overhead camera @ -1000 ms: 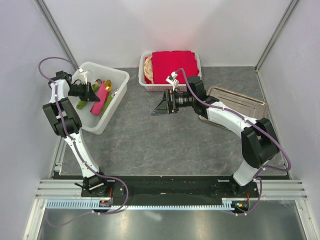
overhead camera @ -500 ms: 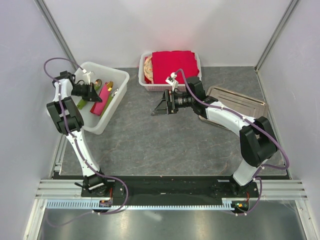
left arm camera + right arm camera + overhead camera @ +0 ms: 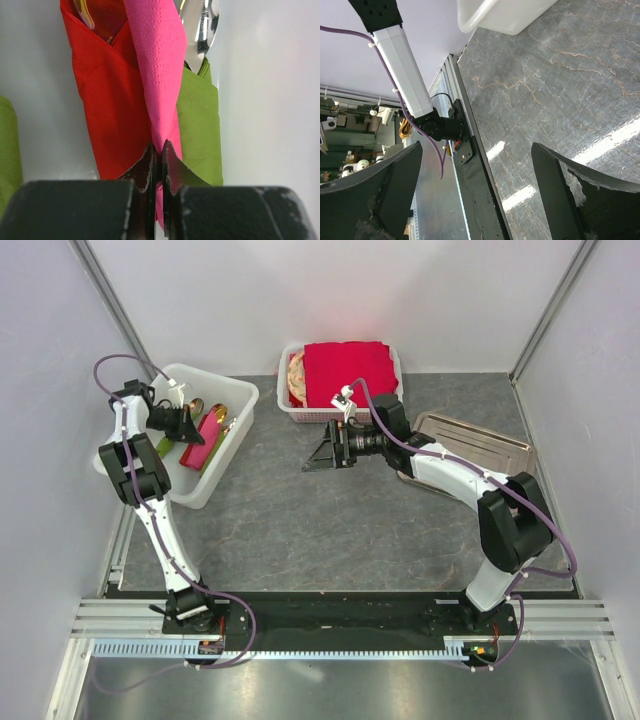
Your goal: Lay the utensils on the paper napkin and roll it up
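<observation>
The paper napkin (image 3: 159, 65), magenta-pink and rolled into a narrow bundle, is pinched near its middle by my left gripper (image 3: 159, 150), which is shut on it. In the top view the pink roll (image 3: 205, 428) lies in the white bin (image 3: 222, 458) with my left gripper (image 3: 190, 428) at the middle of its left side. Gold spoon bowls (image 3: 218, 411) show at the far end of the bundles. I cannot tell which utensils belong to the pink roll. My right gripper (image 3: 318, 456) hangs open over the table's middle, with nothing between its fingers (image 3: 555, 195).
Red (image 3: 107, 100) and green (image 3: 200, 125) napkin bundles lie beside the pink roll in the bin. A white basket (image 3: 292, 412) at the back holds a thick red napkin stack (image 3: 348, 370). A metal tray (image 3: 485, 445) lies behind my right arm.
My left arm has shifted slightly to the right and down, carrying the pink roll a little with it. My right arm has not moved.
</observation>
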